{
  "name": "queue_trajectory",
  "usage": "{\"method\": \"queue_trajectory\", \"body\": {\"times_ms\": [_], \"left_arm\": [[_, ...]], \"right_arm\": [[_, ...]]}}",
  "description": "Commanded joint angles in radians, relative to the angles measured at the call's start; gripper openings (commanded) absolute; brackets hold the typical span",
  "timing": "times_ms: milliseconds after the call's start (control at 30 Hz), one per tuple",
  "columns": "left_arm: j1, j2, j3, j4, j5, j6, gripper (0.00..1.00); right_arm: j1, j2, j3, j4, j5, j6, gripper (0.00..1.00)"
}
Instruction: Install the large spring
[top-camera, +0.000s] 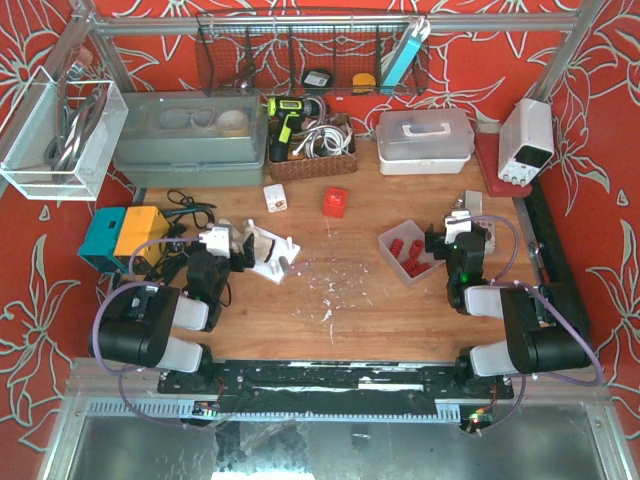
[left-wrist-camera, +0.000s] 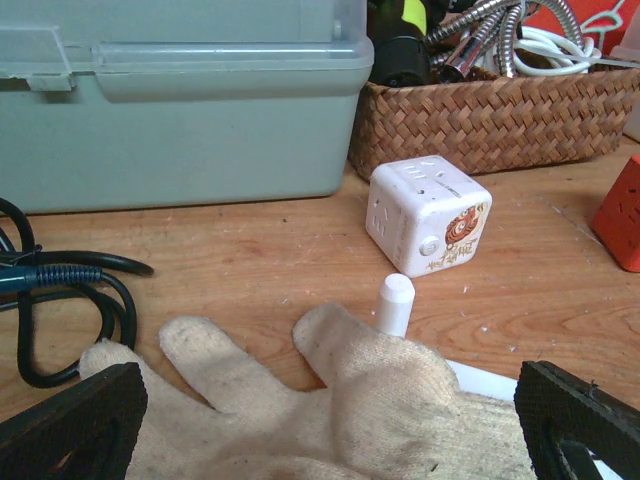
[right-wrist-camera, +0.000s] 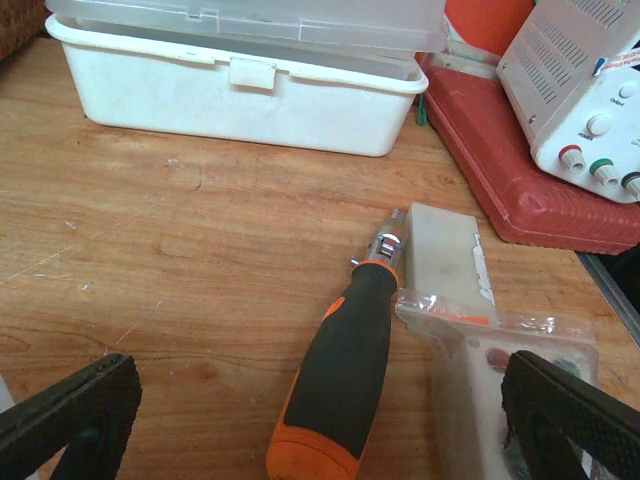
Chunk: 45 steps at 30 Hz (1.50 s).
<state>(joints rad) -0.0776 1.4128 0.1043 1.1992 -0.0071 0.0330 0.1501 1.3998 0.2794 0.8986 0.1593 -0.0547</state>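
Observation:
Red springs (top-camera: 410, 252) lie in a grey tray (top-camera: 388, 238) right of the table's middle; I cannot tell which is the large one. A white fixture (top-camera: 272, 256) with an upright white peg (left-wrist-camera: 393, 303) lies at the left. A cream work glove (left-wrist-camera: 330, 400) rests on it, between the fingers of my left gripper (left-wrist-camera: 330, 432), which is open and empty. My right gripper (right-wrist-camera: 320, 420) is open and empty, with its jaws on either side of an orange-and-black screwdriver handle (right-wrist-camera: 345, 370), just right of the tray.
A white cube (left-wrist-camera: 428, 213), a red block (top-camera: 335, 203), a wicker basket (left-wrist-camera: 480, 120) and a grey-green bin (left-wrist-camera: 180, 110) stand behind the fixture. Black cables (left-wrist-camera: 60, 290) lie left. A white box (right-wrist-camera: 240, 85), a red case (right-wrist-camera: 520, 190), a white block (right-wrist-camera: 445, 250) and a plastic bag (right-wrist-camera: 500, 350) surround the screwdriver.

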Motion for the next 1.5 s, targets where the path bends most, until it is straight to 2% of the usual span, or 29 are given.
{"method": "queue_trajectory", "body": {"times_ms": [0,300,367,533,567,700,867,1000,1067,1133,1167,1233,1333,1467], "left_arm": [[0.006,-0.003,0.005,0.048,-0.021,0.004,1.00],[0.006,-0.003,0.005,0.048,-0.021,0.004,1.00],[0.007,-0.003,0.006,0.048,-0.021,0.004,1.00],[0.005,-0.049,0.011,0.010,-0.016,0.005,1.00],[0.003,-0.085,0.009,-0.016,-0.022,0.004,1.00],[0.001,-0.279,0.034,-0.217,-0.076,-0.031,1.00],[-0.004,-0.605,0.096,-0.477,-0.157,-0.181,1.00],[-0.005,-0.820,0.110,-0.577,-0.166,-0.388,1.00],[-0.005,-0.892,0.136,-0.652,-0.171,-0.478,1.00],[-0.005,-0.939,0.190,-0.809,-0.170,-0.544,1.00],[-0.004,-0.946,0.217,-0.874,-0.156,-0.557,1.00],[-0.005,-0.947,0.263,-0.976,-0.086,-0.566,1.00],[-0.004,-0.938,0.270,-1.022,0.019,-0.610,1.00],[-0.005,-0.912,0.267,-1.056,0.098,-0.672,1.00]], "right_arm": [[-0.008,0.013,0.008,-0.029,0.020,-0.005,0.99],[-0.007,0.010,0.002,-0.020,0.022,-0.006,0.99],[-0.005,0.001,0.005,-0.027,0.071,0.010,0.99],[-0.005,-0.139,0.017,-0.163,0.161,0.046,0.99],[-0.005,-0.171,0.025,-0.198,0.165,0.049,0.99],[-0.005,-0.346,0.132,-0.518,0.177,0.129,0.99],[-0.005,-0.507,0.289,-0.838,0.202,0.369,0.99],[-0.006,-0.573,0.446,-1.120,0.160,0.494,0.99],[-0.007,-0.599,0.495,-1.172,0.050,0.467,0.99],[-0.007,-0.630,0.486,-1.165,-0.002,0.520,0.99],[-0.009,-0.651,0.473,-1.166,-0.006,0.596,0.99],[-0.011,-0.694,0.418,-1.101,-0.070,0.657,0.99],[-0.009,-0.741,0.376,-1.035,-0.175,0.714,0.99],[-0.007,-0.697,0.400,-1.073,-0.372,0.729,0.99]]}}
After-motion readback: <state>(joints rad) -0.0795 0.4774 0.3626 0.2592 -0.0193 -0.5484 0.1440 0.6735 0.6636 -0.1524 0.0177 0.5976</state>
